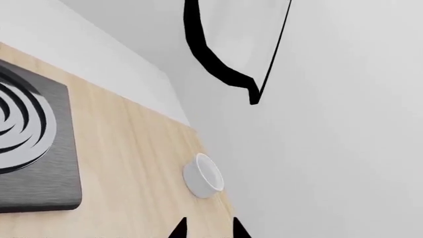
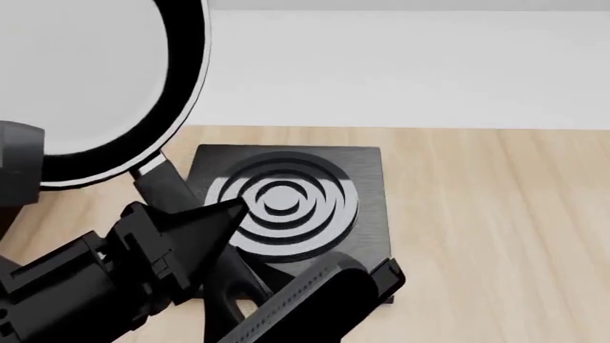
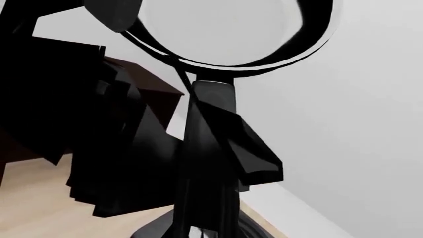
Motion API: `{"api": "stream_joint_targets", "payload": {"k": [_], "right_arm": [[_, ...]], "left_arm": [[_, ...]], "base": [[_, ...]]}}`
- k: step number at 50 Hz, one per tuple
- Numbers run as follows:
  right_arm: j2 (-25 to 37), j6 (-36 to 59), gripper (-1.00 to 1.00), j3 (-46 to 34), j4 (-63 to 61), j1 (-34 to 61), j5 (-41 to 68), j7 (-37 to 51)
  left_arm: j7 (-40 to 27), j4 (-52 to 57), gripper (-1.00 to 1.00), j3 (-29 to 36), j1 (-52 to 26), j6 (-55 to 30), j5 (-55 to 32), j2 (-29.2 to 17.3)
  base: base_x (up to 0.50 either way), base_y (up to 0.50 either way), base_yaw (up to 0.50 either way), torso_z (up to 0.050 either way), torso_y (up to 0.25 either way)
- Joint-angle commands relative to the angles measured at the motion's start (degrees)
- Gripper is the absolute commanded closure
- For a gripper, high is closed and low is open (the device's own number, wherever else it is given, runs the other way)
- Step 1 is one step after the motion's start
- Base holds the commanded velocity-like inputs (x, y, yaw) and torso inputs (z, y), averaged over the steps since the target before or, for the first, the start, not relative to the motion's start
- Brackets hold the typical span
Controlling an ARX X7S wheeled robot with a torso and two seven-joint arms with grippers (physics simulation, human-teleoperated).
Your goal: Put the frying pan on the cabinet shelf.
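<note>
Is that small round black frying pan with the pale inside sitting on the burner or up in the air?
In the air. The frying pan is held by its handle above the wooden counter, off the ringed burner plate.

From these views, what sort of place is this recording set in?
Probably a simulated kitchen counter: a light wooden countertop against a plain white wall carries a square black burner plate with concentric rings, and a round black frying pan with a pale inside is lifted above it.
</note>
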Motion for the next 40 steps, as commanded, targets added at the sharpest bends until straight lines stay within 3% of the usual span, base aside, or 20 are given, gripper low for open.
{"api": "stream_joint_targets", "payload": {"k": [1, 13, 14, 21, 28, 40], "right_arm": [[0.11, -2.04, 1.0, 1.43, -1.06, 0.31, -1.71, 0.95], [0.75, -3.3, 1.0, 1.75, -0.23, -1.58, -1.07, 1.64], [0.99, -3.82, -1.0, 1.92, 0.14, -2.01, -0.99, 1.92], [3.52, -0.18, -1.0, -2.16, -0.23, -3.33, -3.85, 1.24], [2.34, 1.25, -1.0, -0.59, -2.49, -3.84, -3.81, 0.69], [1.24, 0.18, -1.0, 2.23, -2.93, -4.65, -4.55, -0.45]], "left_arm": [[1.82, 0.05, 1.0, -1.33, -0.17, 1.22, 4.54, -1.03], [2.34, 0.18, 1.0, -3.09, -0.81, 3.44, 5.39, -1.82], [2.49, 0.17, 1.0, -3.09, -0.9, 3.35, 5.82, -2.05], [3.88, -0.66, 1.0, -3.02, -0.73, 2.48, 8.33, -3.99], [6.82, -3.4, 1.0, -4.14, 0.09, 2.52, 10.34, -5.71], [11.54, -16.64, 1.0, -3.78, -6.84, 1.7, 12.81, -9.55]], "base": [[0.0, 0.0, 0.0, 0.0, 0.0], [0.0, 0.0, -0.01, 0.001, 0.0], [0.0, 0.0, -0.02, 0.0, 0.0], [0.0, 0.01, -0.01, 0.0, 0.0], [0.0, 0.0, -0.01, 0.001, 0.0], [0.0, 0.01, -0.01, 0.001, 0.0]]}}
